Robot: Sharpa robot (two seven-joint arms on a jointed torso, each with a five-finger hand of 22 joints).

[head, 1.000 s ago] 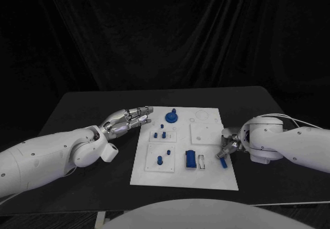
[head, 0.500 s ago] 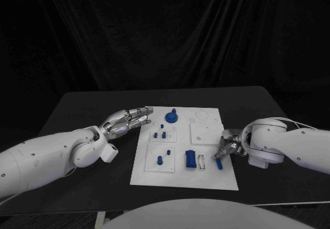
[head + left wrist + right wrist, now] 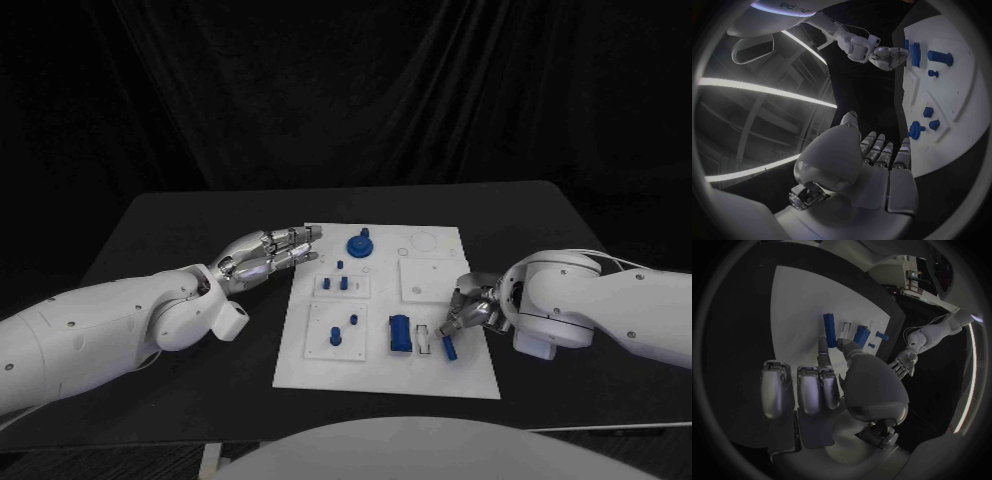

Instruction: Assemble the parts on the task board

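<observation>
Holding a short blue peg [image 3: 451, 347] between thumb and a finger, the right hand [image 3: 470, 311] sits over the near right part of the white board [image 3: 433, 375]; its other fingers hang loosely apart. The peg is tilted, low over the board surface, and whether it touches I cannot tell. Judging by the pose, it's being carried inward toward the white slot piece [image 3: 423, 338] just left of it, beside the blue block [image 3: 400, 334].

Relative to that blue block:
- small blue pegs [image 3: 340, 331] stand in a raised panel to its left
- two more short pegs [image 3: 335, 283] sit in the panel beyond that
- a blue knob [image 3: 359, 243] stands at the board's far end
- blank white square panel [image 3: 427, 279] lies beyond the block, with a round recess [image 3: 423, 242] past it

The left hand [image 3: 268, 252] hangs at the board's far left edge, fingers straight and close together, holding nothing. Looks parked there to keep out of the right arm's way, maybe ready to steady the board.

Room: the right hand works near the board's right edge, with black table [image 3: 159, 230] open on all sides. Tight spot is between block and slot piece, so I'd expect little sideways slack. Risk: the tilted peg snags the slot rim or nudges the block.
</observation>
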